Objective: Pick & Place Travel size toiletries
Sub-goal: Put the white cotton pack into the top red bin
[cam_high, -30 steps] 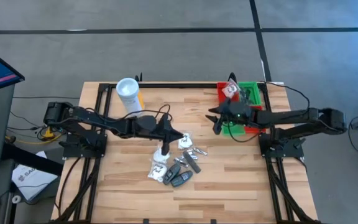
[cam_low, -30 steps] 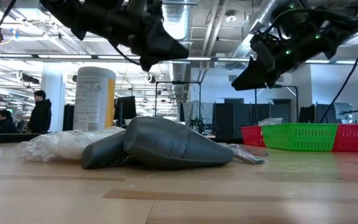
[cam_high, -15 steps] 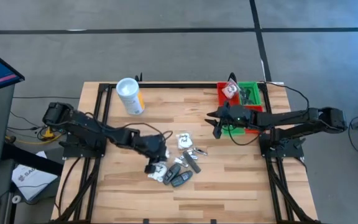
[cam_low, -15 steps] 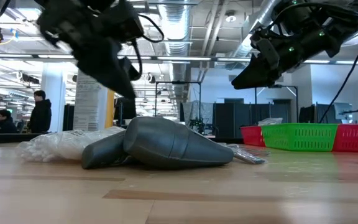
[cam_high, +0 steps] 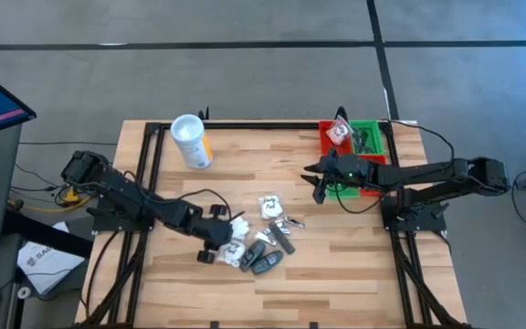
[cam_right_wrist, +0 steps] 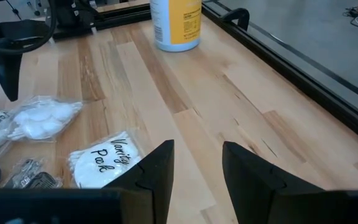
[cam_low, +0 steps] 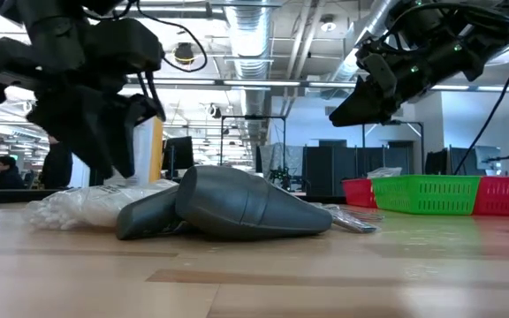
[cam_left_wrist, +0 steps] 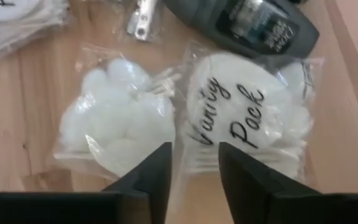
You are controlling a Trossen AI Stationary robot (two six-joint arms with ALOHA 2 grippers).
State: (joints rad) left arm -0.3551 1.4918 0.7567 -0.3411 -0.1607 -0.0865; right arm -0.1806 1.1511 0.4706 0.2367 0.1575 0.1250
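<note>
The toiletries lie in a loose pile mid-table: white packets [cam_high: 235, 249], another packet [cam_high: 270, 206] and dark tubes [cam_high: 265, 262]. In the left wrist view a cotton-ball packet [cam_left_wrist: 114, 124] and a "Vanity Pack" packet [cam_left_wrist: 244, 118] lie side by side on the wood, with a dark tube [cam_left_wrist: 247, 22] beyond them. My left gripper [cam_high: 210, 245] [cam_left_wrist: 194, 165] is open and hangs low over the seam between those two packets, at the pile's left edge. My right gripper [cam_high: 321, 185] [cam_right_wrist: 197, 168] is open and waits in the air beside the bins.
A white canister with a yellow label [cam_high: 190, 141] stands at the far left. Red [cam_high: 334, 139] and green [cam_high: 369, 137] bins sit at the far right, with items inside. A small metal clip [cam_left_wrist: 143, 18] lies by the packets. Bare wood stretches along the near edge.
My left gripper has swung from above the pile's far side toward the table's near-left and come down, ending low at the pile's left edge over the white packets. The packets and tubes have stayed put.
</note>
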